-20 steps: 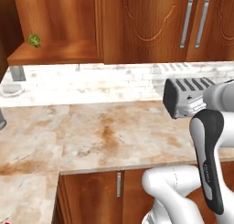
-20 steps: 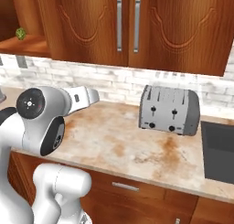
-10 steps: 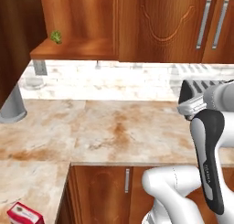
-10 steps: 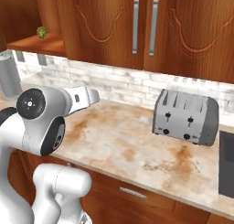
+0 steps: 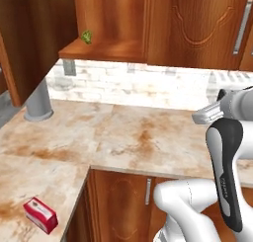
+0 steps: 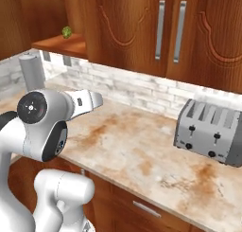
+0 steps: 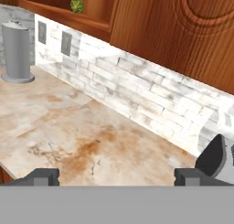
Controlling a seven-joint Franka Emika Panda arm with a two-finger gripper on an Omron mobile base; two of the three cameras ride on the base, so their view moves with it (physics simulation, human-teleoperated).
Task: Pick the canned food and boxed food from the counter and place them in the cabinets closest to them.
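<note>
Boxed food (image 5: 40, 215) lies flat on the counter (image 5: 123, 137), on the near-left leg of the L-shaped worktop, close to its inner front edge and well apart from everything else. Canned food: not located from these angles.

Gripper (image 7: 116, 176): jaws spread wide, nothing between the tips, hanging above bare worktop and facing the brick backsplash (image 7: 137, 90). Empty and open makes sense, I judge: no pick has started.

Cabinets (image 6: 160, 32) along the back wall are shut; one open shelf bay at the back-left corner holds a small green item (image 5: 87, 36). A grey cylinder (image 5: 38, 102) stands under it against the wall. Toaster (image 6: 211, 131) sits toward the back edge on the right, clear of the arm.

Reaching the box likely calls for a swing down and left.
</note>
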